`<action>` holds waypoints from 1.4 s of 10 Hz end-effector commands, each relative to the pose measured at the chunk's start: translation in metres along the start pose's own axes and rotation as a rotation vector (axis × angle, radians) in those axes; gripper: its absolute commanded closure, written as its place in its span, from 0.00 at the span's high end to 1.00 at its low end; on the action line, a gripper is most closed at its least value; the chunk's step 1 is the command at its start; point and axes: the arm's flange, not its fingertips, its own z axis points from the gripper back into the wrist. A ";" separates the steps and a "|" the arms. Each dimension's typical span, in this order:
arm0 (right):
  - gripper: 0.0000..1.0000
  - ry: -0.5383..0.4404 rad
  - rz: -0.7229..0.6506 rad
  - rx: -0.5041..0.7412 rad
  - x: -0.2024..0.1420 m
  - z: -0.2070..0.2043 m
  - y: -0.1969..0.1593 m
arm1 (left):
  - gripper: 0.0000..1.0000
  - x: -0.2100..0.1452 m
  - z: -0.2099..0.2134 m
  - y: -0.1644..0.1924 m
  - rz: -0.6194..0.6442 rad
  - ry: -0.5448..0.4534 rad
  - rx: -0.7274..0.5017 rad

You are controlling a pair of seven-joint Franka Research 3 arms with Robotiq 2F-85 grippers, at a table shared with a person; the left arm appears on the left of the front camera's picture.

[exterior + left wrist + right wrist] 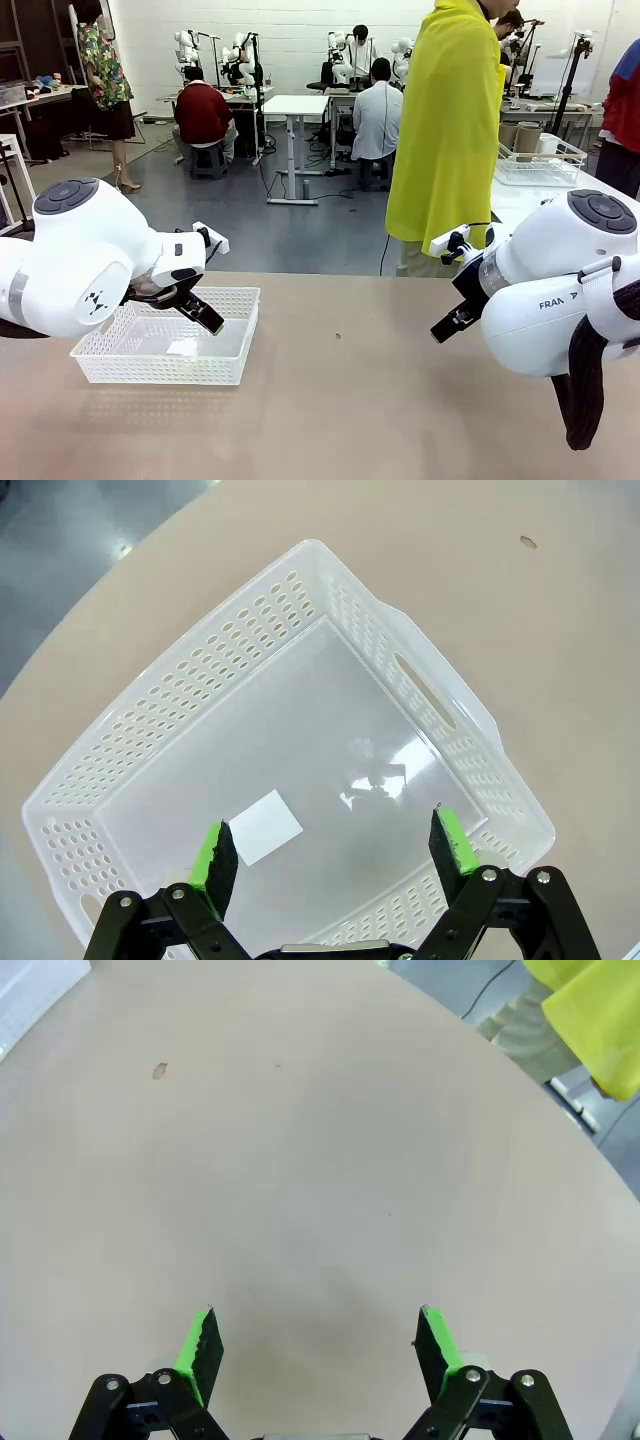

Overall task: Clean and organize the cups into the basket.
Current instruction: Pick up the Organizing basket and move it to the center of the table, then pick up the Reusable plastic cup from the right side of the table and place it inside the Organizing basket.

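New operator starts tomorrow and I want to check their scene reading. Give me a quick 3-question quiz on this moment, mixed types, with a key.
1. True or false: the left hand, above the basket, is shut.
2. Pick one. Below the right hand lies: A) a cup, B) the bare table, C) the basket.
3. Fill in: a flat white ____ lies on the basket's floor.

Key: 1 false, its fingers stand wide open. 2 B. 3 rectangle, perhaps a label.
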 end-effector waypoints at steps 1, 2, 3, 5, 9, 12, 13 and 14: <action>1.00 0.000 0.000 0.000 0.000 0.000 0.000 | 1.00 0.000 0.000 0.000 0.000 0.000 0.000; 1.00 0.000 0.000 0.000 0.000 0.000 0.000 | 1.00 0.000 0.000 0.000 0.000 0.000 0.000; 1.00 0.041 0.020 -0.051 0.001 0.032 0.014 | 1.00 0.006 0.039 -0.002 -0.101 -0.021 -0.025; 1.00 0.088 0.024 -0.022 -0.020 0.122 0.049 | 1.00 0.003 0.130 -0.008 -0.249 0.033 -0.019; 1.00 0.097 0.036 -0.045 0.013 0.139 0.049 | 1.00 0.005 0.160 -0.014 -0.263 0.048 -0.025; 1.00 0.097 0.036 -0.045 0.013 0.139 0.049 | 1.00 -0.008 0.194 -0.016 -0.277 0.056 -0.014; 1.00 0.107 0.031 -0.048 0.008 0.160 0.056 | 1.00 -0.002 0.188 0.018 -0.058 -0.033 -0.428; 1.00 -0.132 -0.168 0.491 -0.010 0.171 0.015 | 1.00 -0.001 0.196 0.053 0.125 -0.206 -0.826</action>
